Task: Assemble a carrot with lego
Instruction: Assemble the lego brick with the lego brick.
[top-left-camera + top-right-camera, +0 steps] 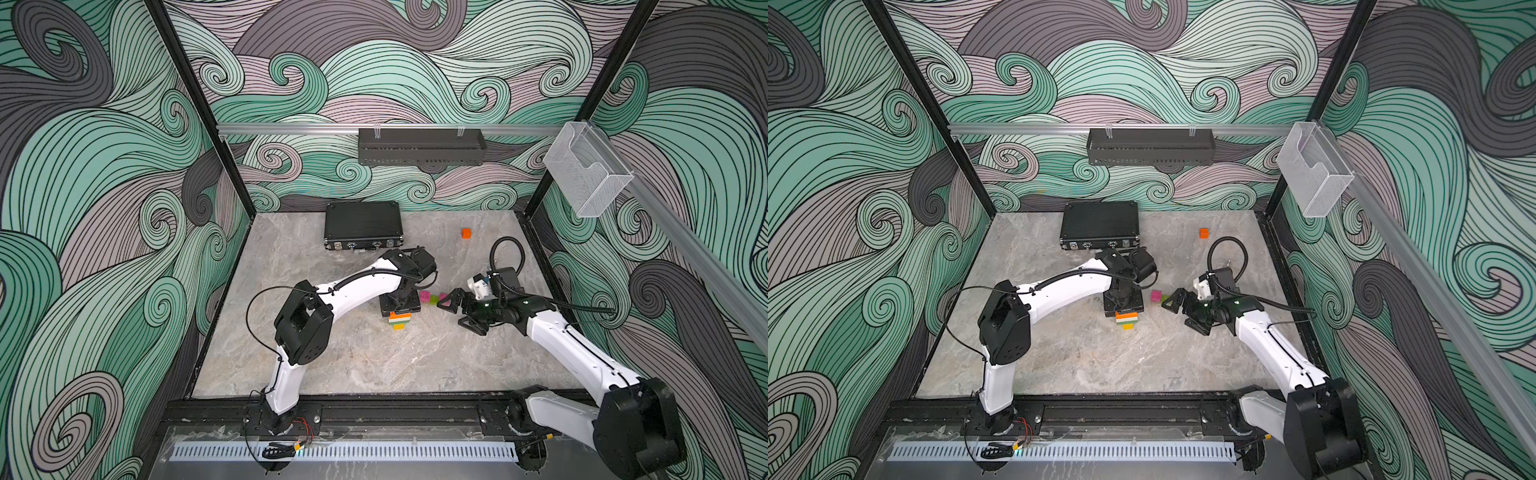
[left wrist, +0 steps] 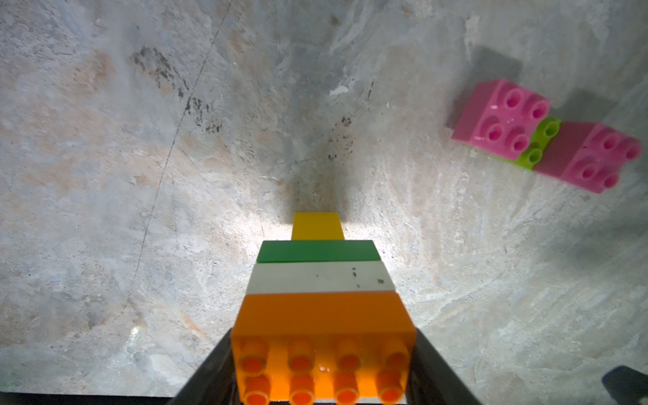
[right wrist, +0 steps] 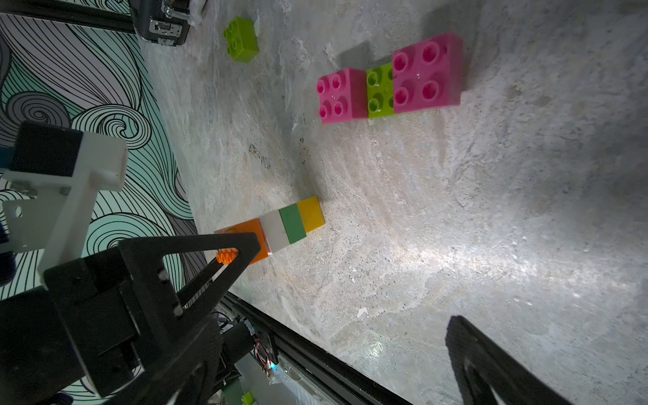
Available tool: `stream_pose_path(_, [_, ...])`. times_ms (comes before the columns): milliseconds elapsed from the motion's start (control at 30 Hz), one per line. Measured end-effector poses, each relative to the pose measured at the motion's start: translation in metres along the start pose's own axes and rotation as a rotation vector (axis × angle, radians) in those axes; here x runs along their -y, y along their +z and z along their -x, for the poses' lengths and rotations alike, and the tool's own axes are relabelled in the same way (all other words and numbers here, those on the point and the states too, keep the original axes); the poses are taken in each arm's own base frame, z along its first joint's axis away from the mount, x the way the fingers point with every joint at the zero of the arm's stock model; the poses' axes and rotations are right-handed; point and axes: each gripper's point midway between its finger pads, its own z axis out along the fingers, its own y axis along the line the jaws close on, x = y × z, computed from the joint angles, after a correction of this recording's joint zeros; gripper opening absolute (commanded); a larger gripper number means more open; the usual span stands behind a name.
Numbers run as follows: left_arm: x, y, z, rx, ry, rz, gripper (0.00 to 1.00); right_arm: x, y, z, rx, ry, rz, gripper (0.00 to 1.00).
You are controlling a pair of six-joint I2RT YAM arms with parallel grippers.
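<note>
My left gripper is shut on the carrot, a stack of yellow, dark green, white and orange lego bricks. Its jaws press the two ends of the orange brick, and the yellow tip points down at the table. The stack shows in both top views and in the right wrist view. To its right, two pink bricks sit on a lime brick that lies flat on the table. My right gripper stands open and empty just right of that piece.
A loose lime brick lies near the black briefcase at the back. A lone orange cube sits back right. Black frame rails bound the marble table in front.
</note>
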Motion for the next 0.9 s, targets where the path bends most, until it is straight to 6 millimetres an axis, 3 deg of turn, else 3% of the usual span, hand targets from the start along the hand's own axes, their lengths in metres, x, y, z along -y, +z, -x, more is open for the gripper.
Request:
stream_pose_path(633, [0.0008,0.0045,-0.0038,-0.008,0.039,-0.023,0.0,0.0012,-0.0012,0.0007,0.005,0.004,-0.004,1.0])
stream_pose_path(767, [0.001,0.0031,-0.0033,-0.006,0.048,-0.023,0.21,0.0018,-0.0011,0.001,0.006,0.004,-0.007,1.0])
stream_pose_path(900, [0.0006,0.0021,-0.0027,-0.006,0.052,-0.015,0.32,0.0029,0.0,0.001,0.003,0.007,-0.011,1.0])
